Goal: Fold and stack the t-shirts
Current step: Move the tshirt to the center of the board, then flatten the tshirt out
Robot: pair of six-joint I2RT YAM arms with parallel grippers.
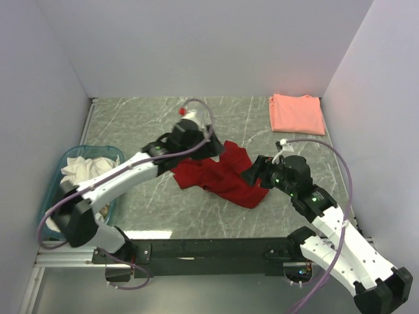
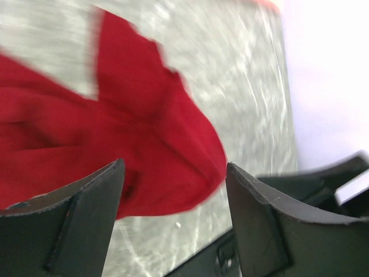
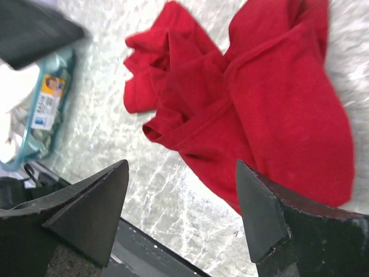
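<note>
The deep red t-shirt [image 1: 219, 175] lies crumpled in the middle of the table. The salmon-pink t-shirt [image 1: 296, 113] rests folded flat at the back right corner. My left gripper [image 1: 216, 148] hovers over the red shirt's far upper edge, open, with nothing between its fingers. In the left wrist view the red cloth [image 2: 115, 144] fills the space ahead of the open left gripper [image 2: 176, 190]. My right gripper [image 1: 252, 173] stands open at the shirt's right edge. The right wrist view shows the rumpled red shirt [image 3: 259, 98] ahead of the empty right gripper [image 3: 181, 190].
A teal basket [image 1: 91, 150] holding white cloths stands at the left edge, also visible in the right wrist view as the basket [image 3: 49, 104]. White walls close in the table on three sides. A black rail [image 1: 209, 248] runs along the near edge.
</note>
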